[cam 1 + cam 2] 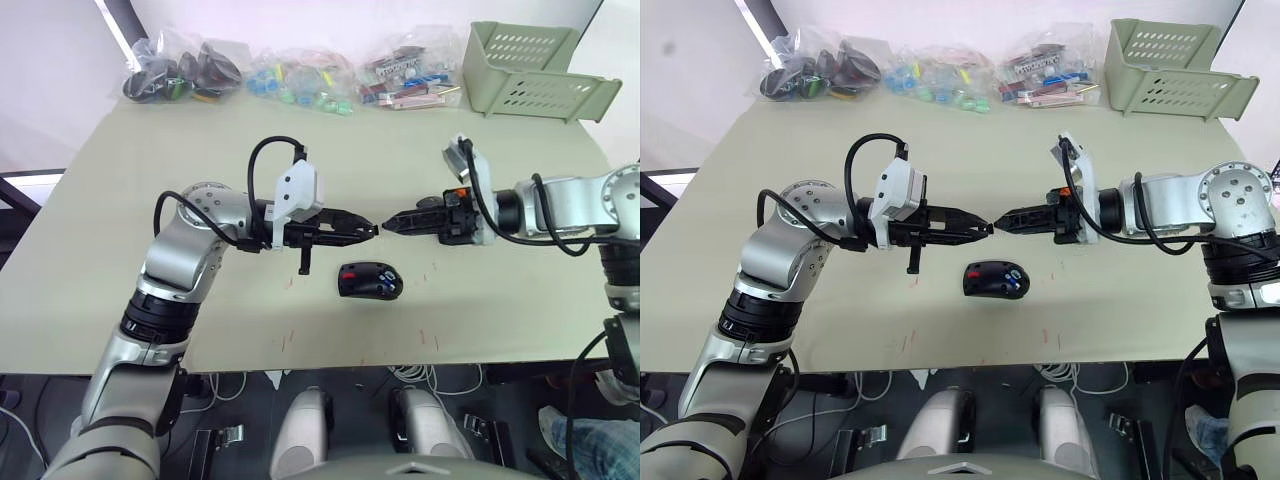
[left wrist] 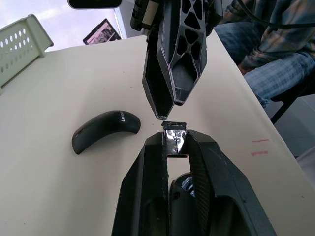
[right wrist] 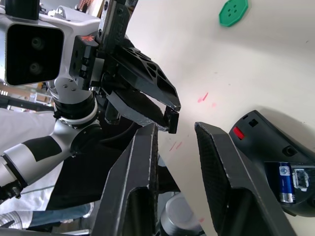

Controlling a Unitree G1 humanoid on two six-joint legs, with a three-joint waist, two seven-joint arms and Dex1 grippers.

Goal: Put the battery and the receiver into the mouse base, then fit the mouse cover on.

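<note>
Mouse base (image 1: pixel 370 281) lies on the table (image 1: pixel 120 200) just below your two grippers, the battery (image 3: pixel 285 183) already seated in it. Your left gripper (image 1: pixel 368 231) pinches the small black receiver (image 2: pixel 174 132); your right gripper (image 1: pixel 391 224) meets it tip to tip, fingers narrowly parted. Mouse cover (image 2: pixel 105 129) rests apart on the table. Bags (image 1: pixel 185 72) and a green basket (image 1: pixel 530 72) line the far edge.

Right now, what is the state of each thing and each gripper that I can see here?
Left gripper: shut on the receiver, held above the table.
Right gripper: open, tip to tip with the left.
Mouse base: uncovered, on the table.
Battery: seated in the base.
Mouse cover: off, lying apart on the table.
</note>
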